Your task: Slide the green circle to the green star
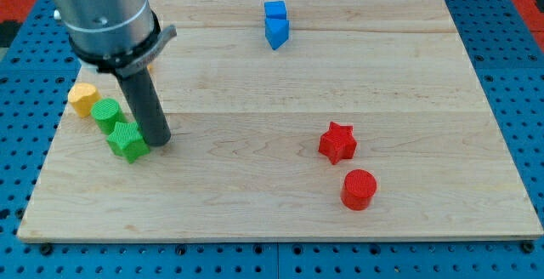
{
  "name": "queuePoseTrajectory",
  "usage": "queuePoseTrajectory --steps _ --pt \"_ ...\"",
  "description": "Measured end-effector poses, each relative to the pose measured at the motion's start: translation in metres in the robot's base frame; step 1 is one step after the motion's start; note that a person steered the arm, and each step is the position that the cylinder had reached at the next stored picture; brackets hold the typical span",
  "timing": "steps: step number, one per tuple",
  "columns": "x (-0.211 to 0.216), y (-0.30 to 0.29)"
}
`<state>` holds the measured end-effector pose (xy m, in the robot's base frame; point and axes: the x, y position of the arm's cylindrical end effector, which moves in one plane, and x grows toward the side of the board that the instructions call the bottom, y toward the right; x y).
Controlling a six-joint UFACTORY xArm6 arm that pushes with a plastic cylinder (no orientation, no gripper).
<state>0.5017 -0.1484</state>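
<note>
Inspector: The position of the task's blocks is requested.

Assessor: The green circle (105, 113) is found toward the view's left of my tip (159, 140), slightly toward the view's top. The green star (127, 140) is seen just beside my tip, on the view's left of it. The two green blocks appear to be touching, or nearly so.

Inspector: How far is the task judged to be advanced?

Assessor: It is judged practically complete; at most a small closing nudge is left, since a thin gap cannot be ruled out.

Inspector: Is a claw state recorded?

Assessor: No claw is fitted; only a rod is carried, so nothing is grasped or released.

Inspector: What is obscured?

Assessor: The yellow block (82, 98), farther toward the view's left of my tip, cannot be given a definite shape. An orange sliver behind the rod cannot be identified. Whether my tip touches the star cannot be settled. The wooden surface (255, 185) is otherwise plainly seen.
</note>
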Motion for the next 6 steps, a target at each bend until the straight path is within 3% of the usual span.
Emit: queuePoseTrajectory --steps 1,2,4,5,6 --pt "0.008 0.0" --pt "-0.025 0.009" --pt "0.02 -0.058" --pt "0.008 -0.021" --pt "-0.049 -0.008"
